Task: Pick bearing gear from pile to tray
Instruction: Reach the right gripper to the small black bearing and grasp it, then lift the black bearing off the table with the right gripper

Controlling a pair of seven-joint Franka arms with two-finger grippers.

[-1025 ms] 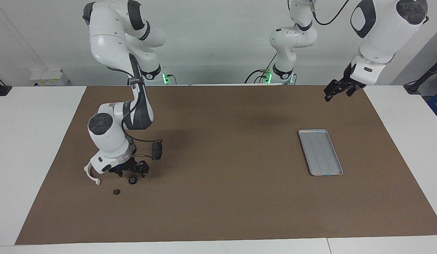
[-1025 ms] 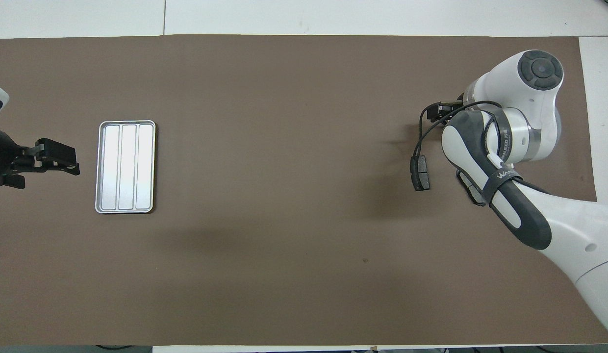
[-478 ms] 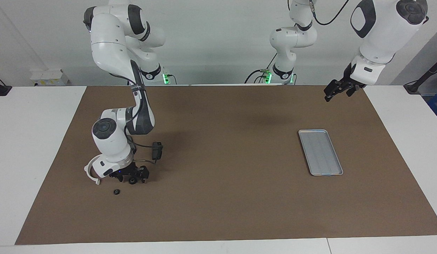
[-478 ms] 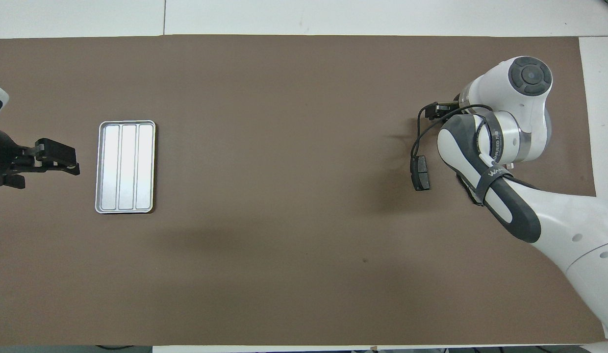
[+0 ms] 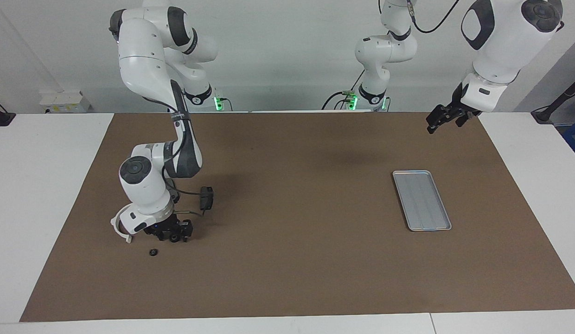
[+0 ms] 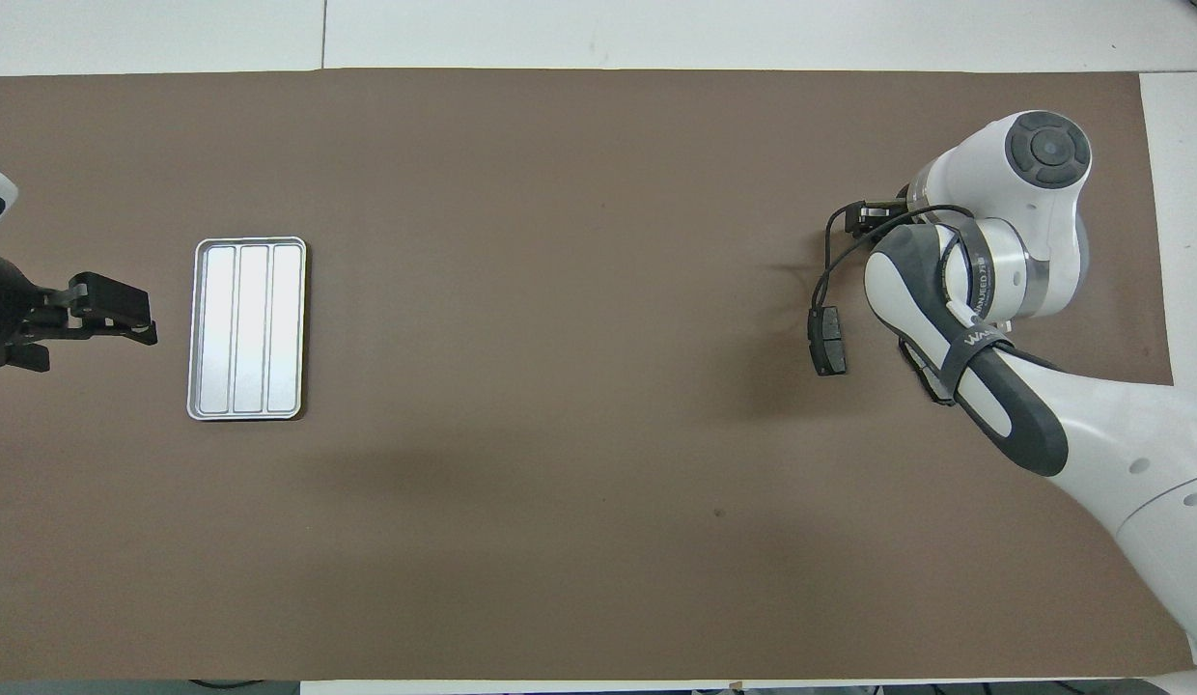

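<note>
The tray (image 5: 421,200) lies on the mat (image 5: 297,260) toward the left arm's end of the table. The pile sits well apart from it, toward the right arm's end: an arc (image 5: 117,230), a pad (image 5: 206,198) nearer to the robots, and two rings farther out. One ring (image 5: 175,238) lies under the right gripper (image 5: 172,232); the other ring (image 5: 153,252) lies just beside it, farther from the robots.
</note>
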